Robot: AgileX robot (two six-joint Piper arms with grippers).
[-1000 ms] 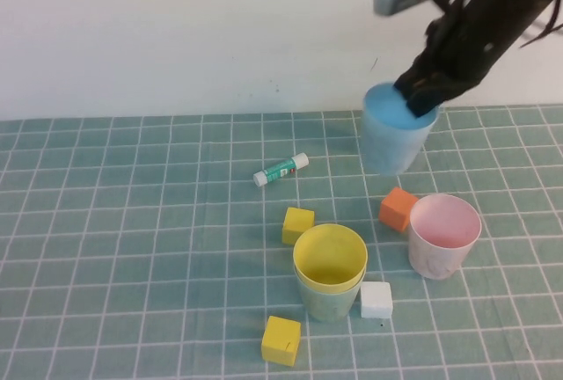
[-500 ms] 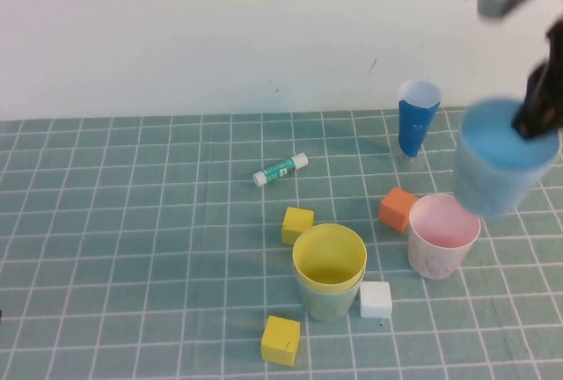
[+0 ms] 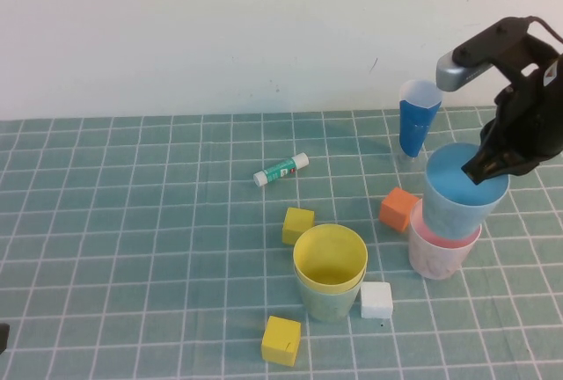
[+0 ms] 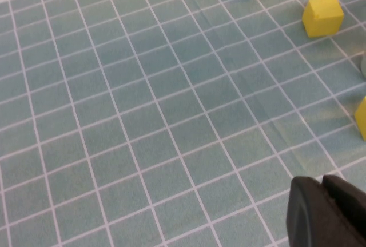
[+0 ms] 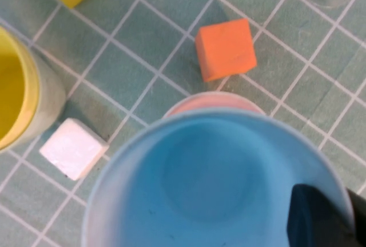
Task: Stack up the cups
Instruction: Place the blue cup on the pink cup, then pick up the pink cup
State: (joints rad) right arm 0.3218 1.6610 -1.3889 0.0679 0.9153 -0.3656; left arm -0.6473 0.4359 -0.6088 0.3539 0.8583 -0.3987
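On the bench [image 3: 106, 222], two nested cups [image 3: 330, 271] stand front centre. To their right another cup [image 3: 464, 195] sits, perhaps partly, in a fourth [image 3: 437, 252]; a cone cup [image 3: 417, 119] stands behind.

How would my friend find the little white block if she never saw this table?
Start at the yellow cup nested in the pale green cup, near the front middle of the green tiled table. The white block is just beside that stack's base, on the side towards the pink cup. The other blocks nearby are yellow or orange; this is the only white one.
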